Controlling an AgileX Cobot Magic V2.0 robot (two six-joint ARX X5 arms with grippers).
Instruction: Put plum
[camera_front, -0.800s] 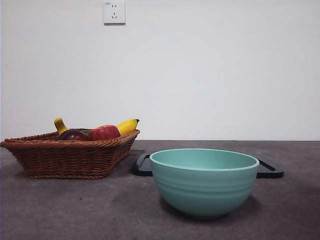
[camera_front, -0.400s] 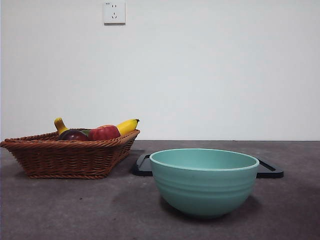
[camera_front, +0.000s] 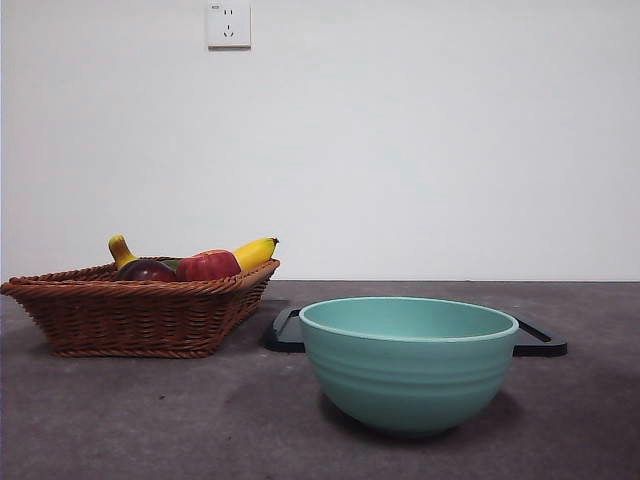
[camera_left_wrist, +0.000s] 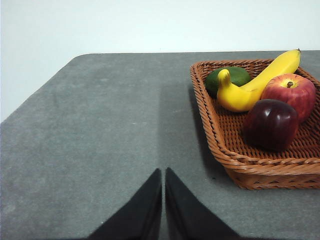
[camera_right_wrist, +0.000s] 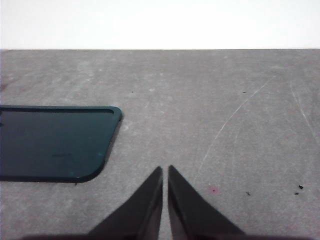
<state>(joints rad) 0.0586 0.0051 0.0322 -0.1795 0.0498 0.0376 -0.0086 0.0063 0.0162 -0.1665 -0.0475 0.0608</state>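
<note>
The plum (camera_left_wrist: 271, 124) is dark maroon and glossy. It lies in a brown wicker basket (camera_left_wrist: 235, 157) beside a red apple (camera_left_wrist: 291, 90). In the front view the plum (camera_front: 146, 270) peeks over the rim of the basket (camera_front: 140, 315) at the left. My left gripper (camera_left_wrist: 163, 172) is shut, hovering over bare table short of the basket and apart from it. My right gripper (camera_right_wrist: 165, 170) is shut too, over bare grey table beside a dark tray (camera_right_wrist: 52, 142). Neither arm shows in the front view.
A yellow banana (camera_left_wrist: 255, 85) and a green fruit (camera_left_wrist: 229, 77) share the basket with the apple (camera_front: 208, 265). A teal bowl (camera_front: 408, 362) stands at front centre, with the black tray (camera_front: 540, 340) behind it. A white wall with a socket (camera_front: 228, 24) backs the table.
</note>
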